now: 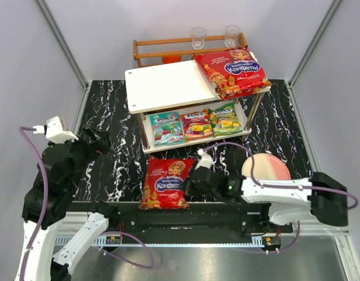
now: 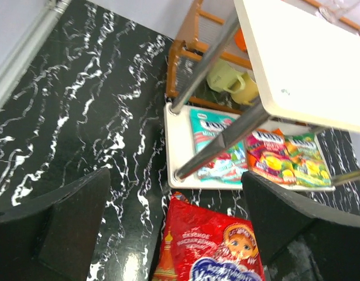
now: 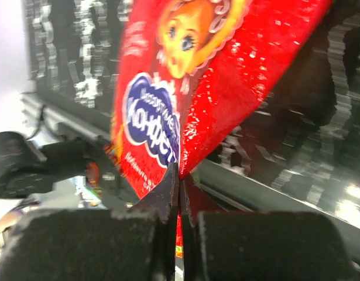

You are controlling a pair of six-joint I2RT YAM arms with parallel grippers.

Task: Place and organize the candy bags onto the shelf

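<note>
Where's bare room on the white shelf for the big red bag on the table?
The top board is bare on its left, up to the other red bag. The lower board is crowded: three small bags fill it.

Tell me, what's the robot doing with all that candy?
It's putting candy bags on the white shelf. Right now the right gripper is pinched shut on the edge of a big red bag on the black table in front of the shelf. The left gripper is open and holds nothing. Another big red bag lies on the top board, and three small bags sit in a row below.
</note>
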